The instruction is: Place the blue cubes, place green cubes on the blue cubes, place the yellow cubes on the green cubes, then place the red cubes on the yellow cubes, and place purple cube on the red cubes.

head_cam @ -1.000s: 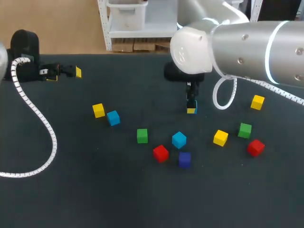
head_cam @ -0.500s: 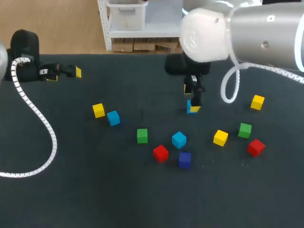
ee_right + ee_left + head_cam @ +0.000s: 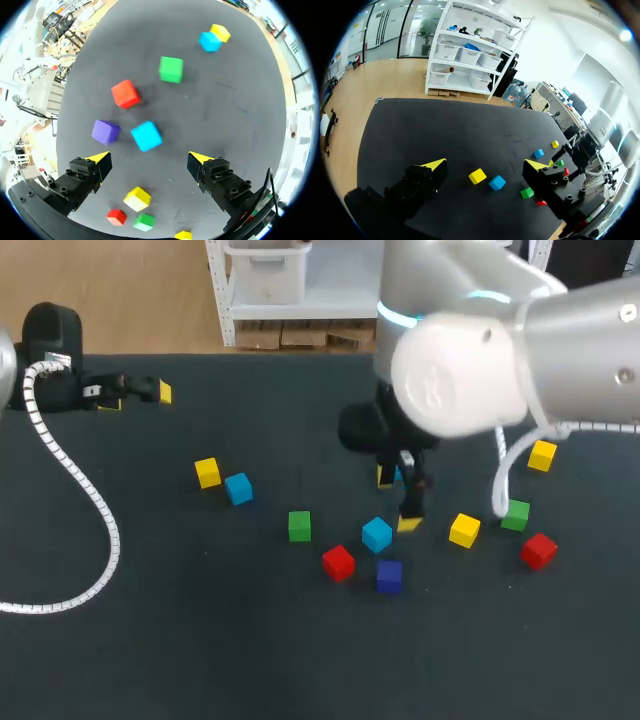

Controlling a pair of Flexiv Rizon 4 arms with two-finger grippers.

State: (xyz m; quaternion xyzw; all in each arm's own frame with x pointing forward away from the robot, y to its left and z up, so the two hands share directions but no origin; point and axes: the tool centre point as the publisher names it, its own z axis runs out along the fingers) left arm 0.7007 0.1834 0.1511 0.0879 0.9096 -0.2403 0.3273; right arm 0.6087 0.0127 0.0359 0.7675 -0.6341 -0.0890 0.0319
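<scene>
My right gripper (image 3: 397, 501) hangs open over the middle of the table, just behind a blue cube (image 3: 377, 534). From its own wrist, that blue cube (image 3: 146, 135) lies ahead of the open right gripper (image 3: 149, 157), with a purple cube (image 3: 105, 132) and a red cube (image 3: 125, 94) beside it. A bit of blue shows behind the fingers (image 3: 385, 477). Another blue cube (image 3: 238, 488) sits by a yellow cube (image 3: 207, 472) further left. My left gripper (image 3: 138, 398) is open and empty at the far left, also seen as the left gripper (image 3: 485, 165).
Loose on the dark mat are a green cube (image 3: 299, 526), red cube (image 3: 338, 562), purple cube (image 3: 389, 576), yellow cube (image 3: 464, 530), green cube (image 3: 516, 514), red cube (image 3: 538, 550) and yellow cube (image 3: 542, 455). A white coiled cable (image 3: 85, 490) loops across the left side.
The right gripper opened off the blue cube at the back, rose and moved toward the front, over the middle blue cube. The left arm has not moved.
</scene>
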